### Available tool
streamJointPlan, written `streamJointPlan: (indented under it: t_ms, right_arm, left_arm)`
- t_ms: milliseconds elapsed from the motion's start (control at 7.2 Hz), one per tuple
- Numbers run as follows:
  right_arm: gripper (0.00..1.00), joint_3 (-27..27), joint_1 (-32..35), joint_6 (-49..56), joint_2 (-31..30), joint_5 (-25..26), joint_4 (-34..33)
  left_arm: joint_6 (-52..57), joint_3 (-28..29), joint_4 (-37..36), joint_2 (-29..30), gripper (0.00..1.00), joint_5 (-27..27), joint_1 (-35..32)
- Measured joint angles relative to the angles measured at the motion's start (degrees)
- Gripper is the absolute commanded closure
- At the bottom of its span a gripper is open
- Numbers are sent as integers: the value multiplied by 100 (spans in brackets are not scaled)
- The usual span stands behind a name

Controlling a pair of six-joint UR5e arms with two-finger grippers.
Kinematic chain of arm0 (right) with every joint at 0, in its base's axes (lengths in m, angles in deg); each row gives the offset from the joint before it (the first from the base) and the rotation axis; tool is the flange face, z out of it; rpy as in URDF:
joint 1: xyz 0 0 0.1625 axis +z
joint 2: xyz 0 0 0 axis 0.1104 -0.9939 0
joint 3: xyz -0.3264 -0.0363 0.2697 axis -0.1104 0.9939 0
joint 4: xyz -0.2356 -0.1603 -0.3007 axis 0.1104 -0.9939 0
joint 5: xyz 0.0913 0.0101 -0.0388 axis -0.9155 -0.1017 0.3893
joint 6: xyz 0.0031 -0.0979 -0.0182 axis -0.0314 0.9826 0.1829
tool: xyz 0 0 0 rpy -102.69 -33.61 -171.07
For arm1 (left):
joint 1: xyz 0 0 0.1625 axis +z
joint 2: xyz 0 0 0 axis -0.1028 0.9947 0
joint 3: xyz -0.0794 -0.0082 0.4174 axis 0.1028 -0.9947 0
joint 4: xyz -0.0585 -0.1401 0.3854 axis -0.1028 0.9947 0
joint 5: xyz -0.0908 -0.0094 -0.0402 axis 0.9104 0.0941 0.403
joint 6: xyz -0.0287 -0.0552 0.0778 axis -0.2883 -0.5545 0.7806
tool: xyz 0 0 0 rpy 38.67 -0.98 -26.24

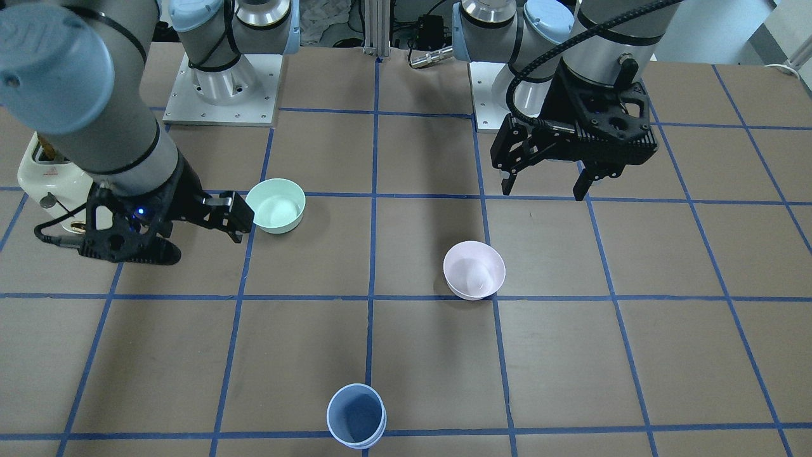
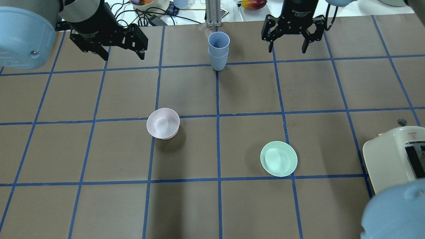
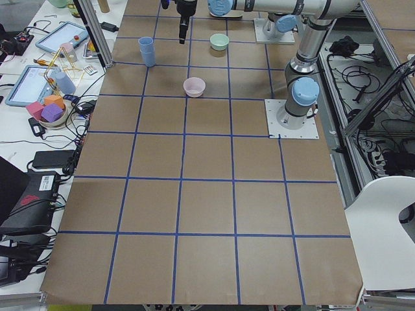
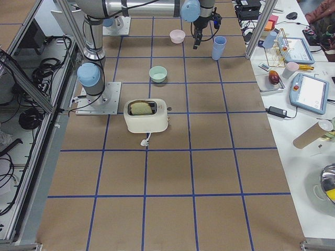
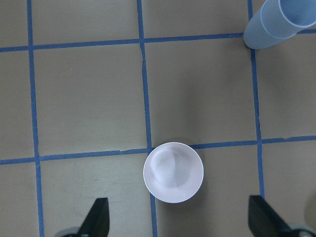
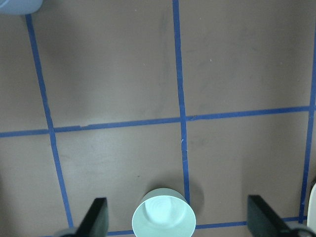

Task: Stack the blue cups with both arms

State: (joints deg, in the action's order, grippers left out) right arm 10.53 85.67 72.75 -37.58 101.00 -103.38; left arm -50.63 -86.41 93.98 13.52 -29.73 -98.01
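The two blue cups [image 2: 218,49] stand nested, one inside the other, upright at the table's far middle. The stack also shows in the front view [image 1: 356,416] and at the top corner of each wrist view [image 5: 279,22] [image 6: 19,5]. My left gripper [image 2: 124,56] is open and empty, raised above the table to the left of the stack; in the front view [image 1: 543,190] it hangs on the right side. My right gripper [image 2: 287,50] is open and empty, raised to the right of the stack. Nothing lies between either gripper's fingers [image 5: 98,219] [image 6: 96,217].
A pale pink bowl [image 2: 163,123] sits left of centre, below my left wrist camera [image 5: 173,172]. A mint-green bowl [image 2: 279,158] sits right of centre, below my right wrist camera [image 6: 164,213]. A cream toaster [image 2: 395,156] stands at the table's right edge.
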Motion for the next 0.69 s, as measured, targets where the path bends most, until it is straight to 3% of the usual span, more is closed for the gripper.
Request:
streamJointPlan:
  t_ms: [278, 694]
  right_arm:
    - [0, -494, -20, -2, -502, -3, -21]
    - [0, -607, -1, 55, -701, -6, 31]
  left_arm:
    - [0, -4, 6, -4, 0, -4, 0]
    - [-2, -6, 11, -12, 0, -7, 0]
